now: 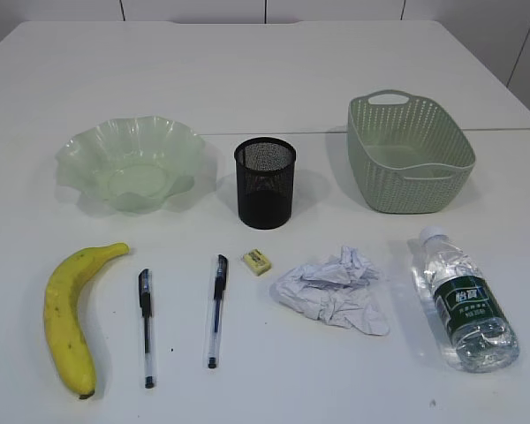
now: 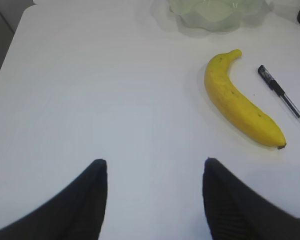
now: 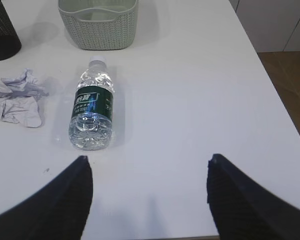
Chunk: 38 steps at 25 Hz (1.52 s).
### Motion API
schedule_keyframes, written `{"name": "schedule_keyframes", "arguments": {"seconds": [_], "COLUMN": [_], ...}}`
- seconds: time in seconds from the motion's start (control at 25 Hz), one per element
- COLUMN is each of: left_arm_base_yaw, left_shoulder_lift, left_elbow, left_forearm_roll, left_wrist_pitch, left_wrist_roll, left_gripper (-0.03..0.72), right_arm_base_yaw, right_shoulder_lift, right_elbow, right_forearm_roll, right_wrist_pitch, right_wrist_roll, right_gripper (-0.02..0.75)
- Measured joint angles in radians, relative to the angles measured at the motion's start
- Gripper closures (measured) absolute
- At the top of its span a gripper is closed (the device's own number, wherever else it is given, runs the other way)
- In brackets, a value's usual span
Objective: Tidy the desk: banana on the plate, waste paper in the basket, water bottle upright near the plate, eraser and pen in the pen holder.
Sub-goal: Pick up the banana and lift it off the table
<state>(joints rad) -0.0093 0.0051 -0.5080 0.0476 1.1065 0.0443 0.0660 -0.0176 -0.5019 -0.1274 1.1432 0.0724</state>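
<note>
On the desk (image 1: pixel 274 79), the far row runs plate (image 1: pixel 131 164) at left, holder (image 1: pixel 265 182) in the middle, basket (image 1: pixel 409 163) at right. Nearer, left to right: the banana (image 1: pixel 69 319) (dark tip toward the near edge), two pens (image 1: pixel 146 327) (image 1: pixel 216 309) lying side by side but apart, the eraser (image 1: pixel 256 261) just near of the holder, the paper (image 1: pixel 334 289), and the bottle (image 1: pixel 464 300) on its side, cap pointing far. The left gripper (image 2: pixel 155 200) hangs with fingers apart over bare desk, left of the banana, holding nothing. The right gripper (image 3: pixel 150 200) is likewise spread and empty, near-right of the bottle.
</note>
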Motion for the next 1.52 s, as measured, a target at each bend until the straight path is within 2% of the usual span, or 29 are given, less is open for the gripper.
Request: {"name": "schedule_keyframes", "arguments": {"seconds": [0.6,0.8,1.16,1.52], "left_arm_base_yaw": [0.0,0.0,-0.005,-0.006], "left_shoulder_lift": [0.0,0.008,0.213,0.291], "left_elbow": [-0.002,-0.062,-0.114,-0.118], "left_forearm_roll": [-0.008,0.002,0.013,0.016], "left_wrist_pitch": [-0.01,-0.081,-0.123,-0.162], "left_wrist_roll": [0.0,0.0,0.0,0.0], "left_gripper": [0.265,0.265,0.265,0.265], "right_arm_base_yaw": [0.0,0.0,0.0,0.0], "right_shoulder_lift": [0.0,0.0,0.0,0.0], "right_elbow": [0.0,0.0,0.0,-0.026], "right_forearm_roll": [0.0,0.0,0.0,0.005], "right_wrist_pitch": [0.0,0.0,0.0,-0.029], "right_wrist_roll": [0.0,0.0,0.0,0.0], "right_gripper": [0.206,0.206,0.206,0.206]}}
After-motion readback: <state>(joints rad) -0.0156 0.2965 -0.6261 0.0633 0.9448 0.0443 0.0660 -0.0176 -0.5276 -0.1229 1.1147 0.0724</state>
